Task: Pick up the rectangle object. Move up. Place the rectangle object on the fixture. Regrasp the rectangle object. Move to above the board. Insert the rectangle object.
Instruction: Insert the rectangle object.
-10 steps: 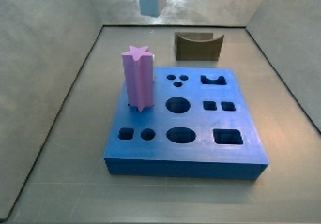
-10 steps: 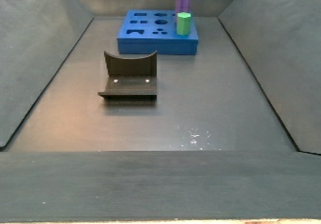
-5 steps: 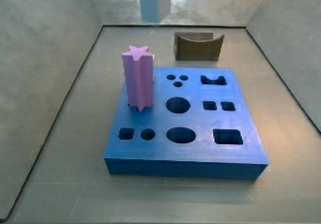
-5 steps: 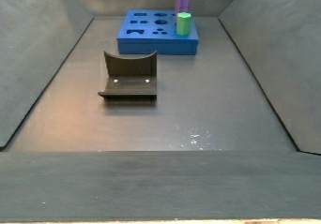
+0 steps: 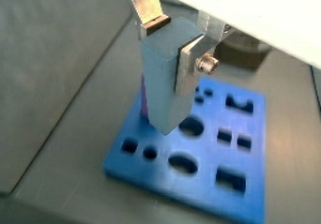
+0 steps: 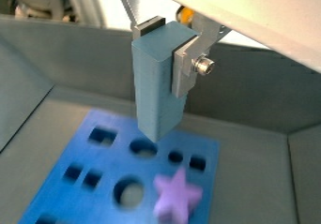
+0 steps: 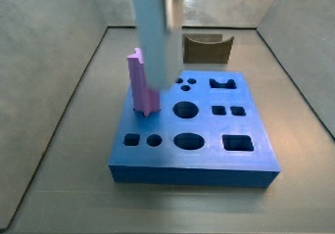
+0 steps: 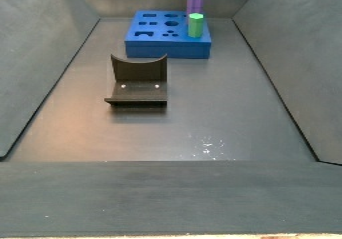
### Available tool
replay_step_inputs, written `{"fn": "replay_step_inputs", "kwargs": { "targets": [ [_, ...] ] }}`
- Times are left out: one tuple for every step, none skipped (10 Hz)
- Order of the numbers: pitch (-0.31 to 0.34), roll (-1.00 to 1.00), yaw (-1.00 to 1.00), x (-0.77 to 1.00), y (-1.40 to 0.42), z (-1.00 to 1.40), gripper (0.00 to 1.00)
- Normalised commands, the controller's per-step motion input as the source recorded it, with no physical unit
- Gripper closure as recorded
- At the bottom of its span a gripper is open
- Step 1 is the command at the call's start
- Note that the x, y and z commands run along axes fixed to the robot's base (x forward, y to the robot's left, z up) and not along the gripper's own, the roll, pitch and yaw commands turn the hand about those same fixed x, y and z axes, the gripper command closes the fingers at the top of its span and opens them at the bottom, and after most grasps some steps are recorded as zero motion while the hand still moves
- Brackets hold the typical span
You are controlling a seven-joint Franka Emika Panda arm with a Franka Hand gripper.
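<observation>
Since a moment ago, my pincer (image 5: pixel 174 36) carries the rectangle object (image 5: pixel 164 78) forward. Clamped upright, it hangs ready above the board (image 5: pixel 238 155) beneath.

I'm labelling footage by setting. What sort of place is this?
Most likely a robot lab test cell, not a home or factory floor: a grey walled enclosure, a blue board of shaped holes, a fixture, and the hand holding the rectangle object above the board.

Gripper (image 5: pixel 174 38) cut off at frame edge in both wrist views; bar (image 7: pixel 151 32) top cropped in a side view, hiding part of purple prism (image 7: pixel 141 86).
</observation>
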Motion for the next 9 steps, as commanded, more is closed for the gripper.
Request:
{"fn": "replay_step_inputs", "kwargs": {
  "targets": [
    [-0.643,-0.31,-0.79,-0.10,-0.23,-0.35,1.00],
    [-0.006,-0.06,-0.11,0.09,-0.13,-0.02,1.00],
    [0.000,0.00,0.00,0.00,-0.08,0.00,1.00],
    [0.294,-0.03,-0.20,0.71,-0.03,0.00,1.00],
    [0.471,-0.30,-0.15,0.81,0.10,0.00,1.00],
    [0.477,-0.30,-0.15,0.81,0.11,0.00,1.00],
    [0.394,-0.36,-0.17,0.84,0.09,0.06,1.00],
    [0.369,-0.37,-0.17,0.85,0.08,0.07,1.00],
    [0.431,-0.31,-0.14,0.86,0.11,0.00,1.00]
  ]
}}
